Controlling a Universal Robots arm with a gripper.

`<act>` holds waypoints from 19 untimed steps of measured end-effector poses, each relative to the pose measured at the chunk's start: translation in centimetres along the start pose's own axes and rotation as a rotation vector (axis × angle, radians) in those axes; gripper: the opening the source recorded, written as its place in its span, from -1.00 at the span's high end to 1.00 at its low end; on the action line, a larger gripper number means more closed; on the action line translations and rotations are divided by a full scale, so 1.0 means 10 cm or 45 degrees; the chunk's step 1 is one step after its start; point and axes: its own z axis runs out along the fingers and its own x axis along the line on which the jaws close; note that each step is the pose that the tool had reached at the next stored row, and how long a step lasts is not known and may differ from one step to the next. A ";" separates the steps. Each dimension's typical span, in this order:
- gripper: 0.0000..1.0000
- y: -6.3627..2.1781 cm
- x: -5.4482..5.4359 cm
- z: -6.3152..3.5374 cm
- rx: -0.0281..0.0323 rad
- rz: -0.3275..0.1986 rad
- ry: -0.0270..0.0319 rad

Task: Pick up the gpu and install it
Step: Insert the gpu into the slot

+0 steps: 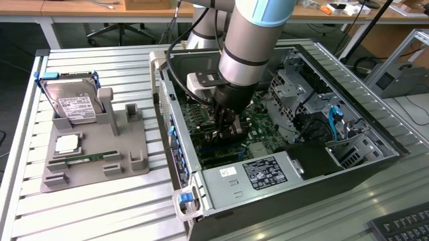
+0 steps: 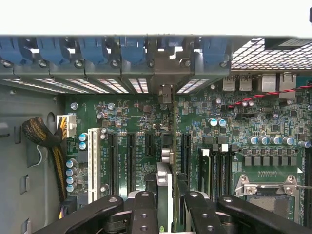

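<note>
– Starting with the exterior view: where does your arm stand?

– Your arm reaches down into the open computer case point(image 1: 180, 150), and your gripper point(image 1: 228, 128) hangs low over the motherboard point(image 1: 201, 119) inside that case.

– And the gpu?

– The gpu point(image 1: 234, 131) shows as a dark block at the gripper's tip, deep inside the case and right at the motherboard. You cannot tell from this side whether it touches the board.

– Anything outside the case?

– Beside the case, on the exterior view's left, a grey holder tray point(image 1: 127, 145) carries 1 hard drive point(image 1: 75, 103) standing in its cradle and 1 short green memory stick point(image 1: 84, 159) lying flat. The silver power supply point(image 1: 268, 170) sits in the case's near corner.

– Now the wrist view. What is your hand doing?

– Your gripper point(image 2: 168, 214) is open around the gpu point(image 2: 174, 146): 2 black fingers point(image 2: 144, 214) stand on either side of it. You see the card edge-on, a thin line running across the motherboard point(image 2: 243, 131) to the case's rear wall, where its silver bracket point(image 2: 165, 92) meets the row of blue latches point(image 2: 92, 51).

– Is it seated?

– You cannot tell. It stands among the black expansion slots, apart from the 1 white slot point(image 2: 92, 156) on one side and the processor socket point(image 2: 268, 190) on the other.
</note>
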 end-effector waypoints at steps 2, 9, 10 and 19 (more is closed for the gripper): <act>0.47 0.000 0.00 0.001 0.0000 0.000 0.0000; 0.20 0.000 0.00 0.003 0.0002 0.000 -0.0003; 0.20 0.000 0.00 0.002 0.0002 0.000 -0.0003; 0.20 0.012 -0.03 -0.250 0.0001 0.000 0.0037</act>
